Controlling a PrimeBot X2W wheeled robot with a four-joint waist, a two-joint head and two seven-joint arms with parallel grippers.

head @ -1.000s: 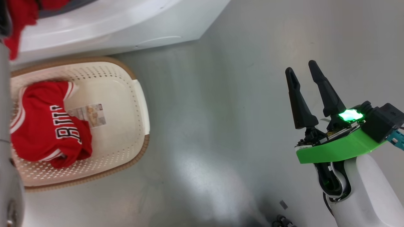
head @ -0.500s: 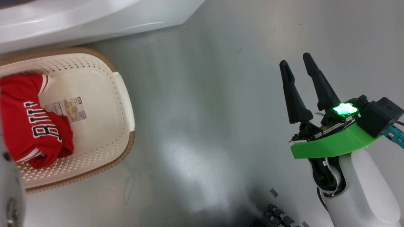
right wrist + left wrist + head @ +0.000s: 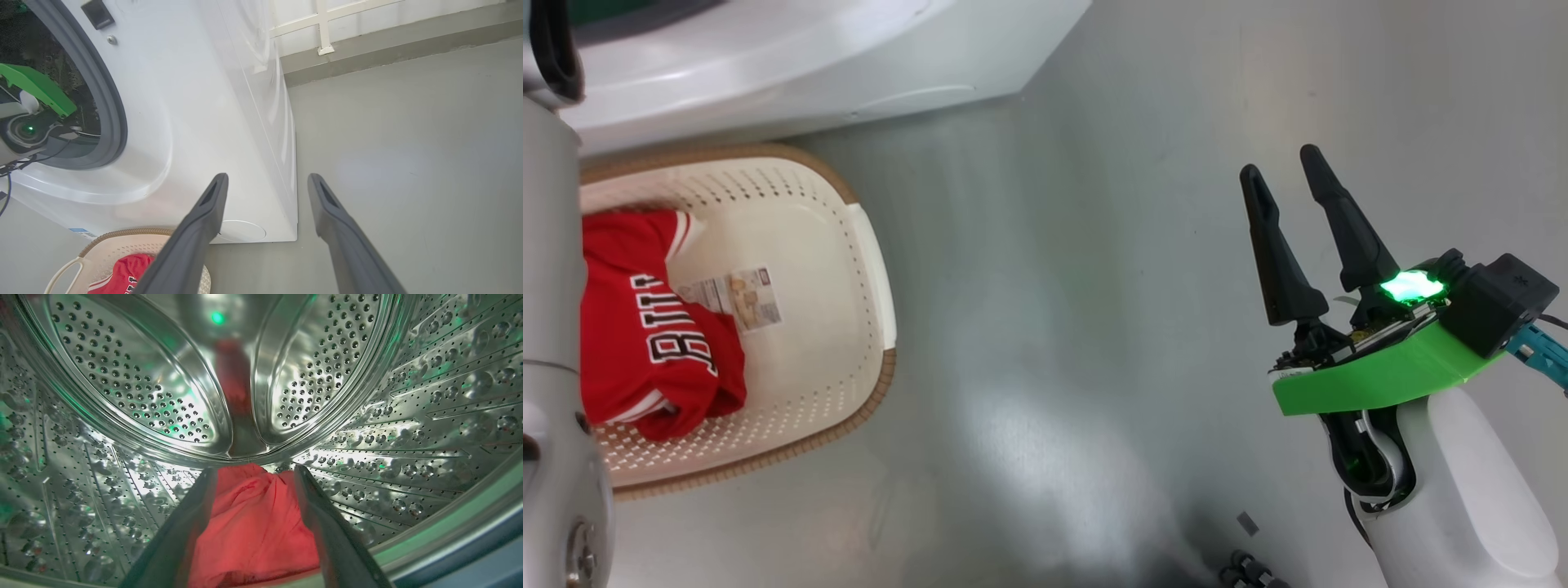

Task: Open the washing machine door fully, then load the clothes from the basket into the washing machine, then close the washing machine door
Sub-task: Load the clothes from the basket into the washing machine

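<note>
My left gripper [image 3: 255,470] is deep inside the washing machine's steel drum [image 3: 143,396], open. A red garment [image 3: 253,526] lies loose on the drum floor between and under its fingers. The white washing machine [image 3: 809,57] stands at the top left of the head view, and my pale left forearm [image 3: 551,269] reaches into it. Below it sits the cream basket [image 3: 874,269] with another red garment with lettering [image 3: 645,343] inside. My right gripper [image 3: 1281,166] hangs open and empty over the floor at the right. The washing machine door is out of view.
The right wrist view shows the machine's white front [image 3: 184,102], its grey seal [image 3: 110,102] and my left wrist's green bracket [image 3: 36,87] within the opening. The basket [image 3: 110,249] stands right against the machine's base. Bare grey floor [image 3: 1054,327] spreads between basket and right arm.
A second ago red fabric hung at the machine's opening by my left arm; it is gone from there and lies in the drum, released. The head camera has shifted slightly. The right arm holds still.
</note>
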